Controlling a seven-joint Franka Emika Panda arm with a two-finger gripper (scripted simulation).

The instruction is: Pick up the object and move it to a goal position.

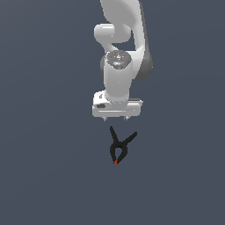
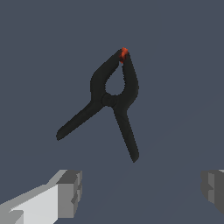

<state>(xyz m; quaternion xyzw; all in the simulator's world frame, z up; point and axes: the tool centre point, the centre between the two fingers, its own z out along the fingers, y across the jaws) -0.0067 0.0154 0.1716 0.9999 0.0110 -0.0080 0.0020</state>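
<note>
Claw [image 1: 115,118] spread wide, holding nothing; fingertips [image 2: 70,192] well apart in the wrist view. Clamp [image 1: 119,148] lies flat on the grey floor [image 1: 44,167], just off the claw at 6 o'clock in the exterior view. Handles splay toward the claw, red tip [image 2: 124,53] points away.

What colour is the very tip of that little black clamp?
Red, on the small black spring clamp; clearest in the wrist view.
</note>
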